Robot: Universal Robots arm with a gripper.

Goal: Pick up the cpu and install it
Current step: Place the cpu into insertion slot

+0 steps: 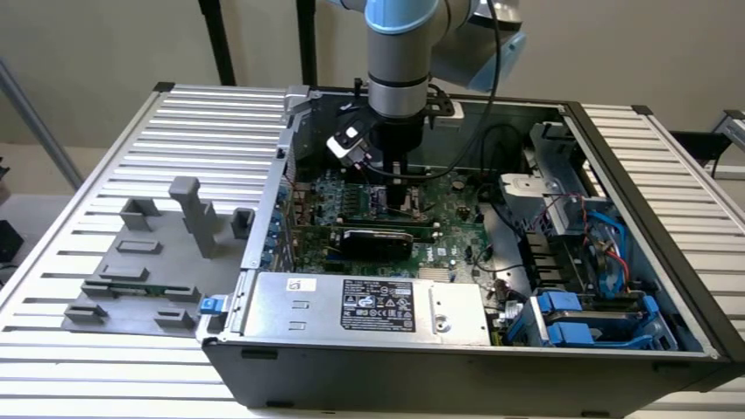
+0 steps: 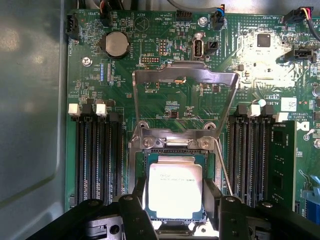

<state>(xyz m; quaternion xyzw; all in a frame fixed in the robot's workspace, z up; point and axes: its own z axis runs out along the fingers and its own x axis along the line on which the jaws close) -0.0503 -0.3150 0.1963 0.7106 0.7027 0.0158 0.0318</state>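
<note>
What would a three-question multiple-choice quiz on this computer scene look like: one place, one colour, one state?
1. Where does the cpu lie? A) on the grey tray B) in the socket C) on the silver box
2. What colour is the motherboard? A) red B) blue C) green
3. How is the socket's metal frame? A) swung open B) shut over the cpu C) removed
Answers: 1 B, the socket surrounds it; 2 C, green board throughout; 3 A, it stands raised off the cpu.

Beige wall [image 1: 93, 44] behind slatted metal table [image 1: 209, 113]
</note>
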